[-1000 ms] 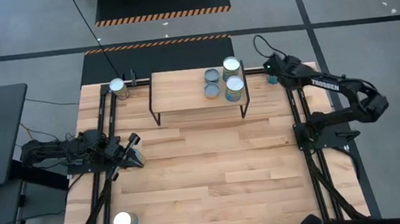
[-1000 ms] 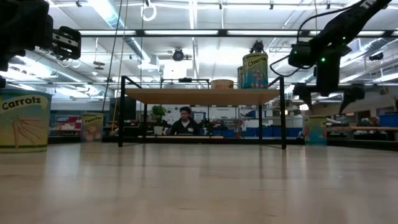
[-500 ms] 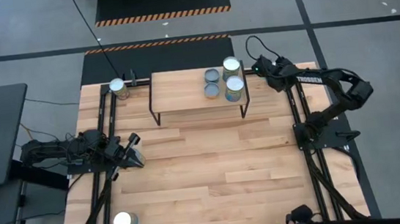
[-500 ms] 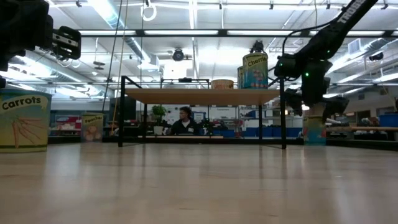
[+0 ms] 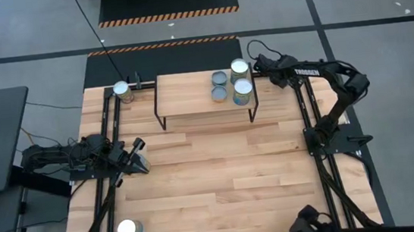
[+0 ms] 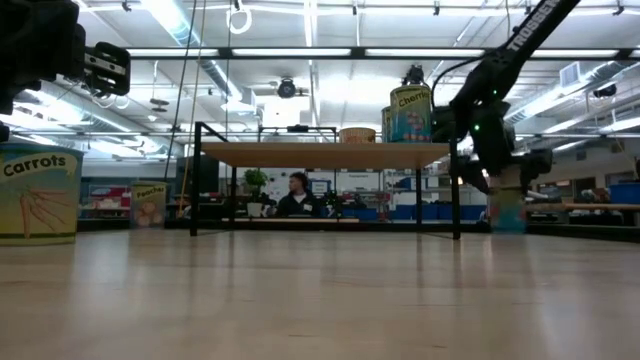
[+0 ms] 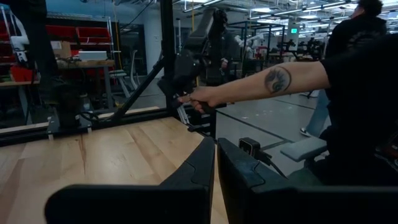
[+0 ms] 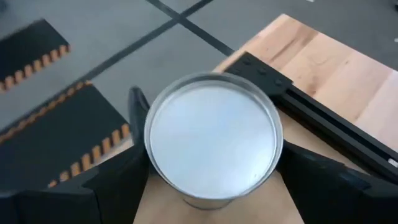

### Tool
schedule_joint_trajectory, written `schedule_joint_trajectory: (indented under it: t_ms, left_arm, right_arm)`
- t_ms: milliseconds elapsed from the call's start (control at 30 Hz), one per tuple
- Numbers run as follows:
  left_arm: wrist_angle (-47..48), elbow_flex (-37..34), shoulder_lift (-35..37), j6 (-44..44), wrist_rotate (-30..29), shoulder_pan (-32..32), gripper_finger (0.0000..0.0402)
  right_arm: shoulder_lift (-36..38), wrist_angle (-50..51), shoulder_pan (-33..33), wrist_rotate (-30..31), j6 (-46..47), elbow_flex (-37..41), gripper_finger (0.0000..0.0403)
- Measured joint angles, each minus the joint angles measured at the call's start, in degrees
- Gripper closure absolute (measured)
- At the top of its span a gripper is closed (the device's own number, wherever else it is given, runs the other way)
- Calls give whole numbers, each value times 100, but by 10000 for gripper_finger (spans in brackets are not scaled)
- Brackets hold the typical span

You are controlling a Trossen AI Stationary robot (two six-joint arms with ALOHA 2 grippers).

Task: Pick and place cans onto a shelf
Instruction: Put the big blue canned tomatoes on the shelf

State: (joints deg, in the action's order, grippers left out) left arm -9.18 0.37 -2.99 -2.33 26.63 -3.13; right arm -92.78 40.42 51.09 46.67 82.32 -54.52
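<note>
The shelf [image 5: 190,98] stands at the table's far middle. On its right part are two silver-topped cans [image 5: 243,87] and two smaller dull-topped ones [image 5: 219,85]. One more can [image 5: 121,90] stands at the far left and another [image 5: 129,229] at the near left. At the far right corner my right gripper [image 6: 498,172] is open, slanting down over a silver-topped can [image 8: 211,137], with one finger on each side of the can's top. In the high view the arm hides this can. My left gripper [image 7: 214,165] is shut and holds nothing at the table's left edge. My right gripper's fingers [image 8: 134,115] flank the rim [image 8: 152,124] of the can at the far right corner, coming from above at a slant. The can stands upright on the table. Whether the fingers touch it, I cannot tell.
Black frame rails [image 5: 306,114] run along the table's left and right sides. The shelf's right legs [image 6: 457,180] stand close beside the right gripper. A person's arm [image 7: 267,81] shows beyond the table's right side, and another person [image 6: 297,195] sits in the room behind.
My right gripper has moved toward the table's left and down, tipping further downward. It has come over the can at the far right corner, and its fingers now straddle the can's top. The cans have not moved.
</note>
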Motion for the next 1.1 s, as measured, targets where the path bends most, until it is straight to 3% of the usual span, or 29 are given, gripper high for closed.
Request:
schedule_joint_trajectory:
  t_ms: [767, 1100]
  left_arm:
    - [-1, 1, 1, 0, 0, 1, 374]
    - [1, -1, 1, 2, 0, 1, 374]
  right_arm:
    - [-135, 76, 114, 230, 148, 2, 56]
    - [-42, 314, 107, 216, 169, 10, 92]
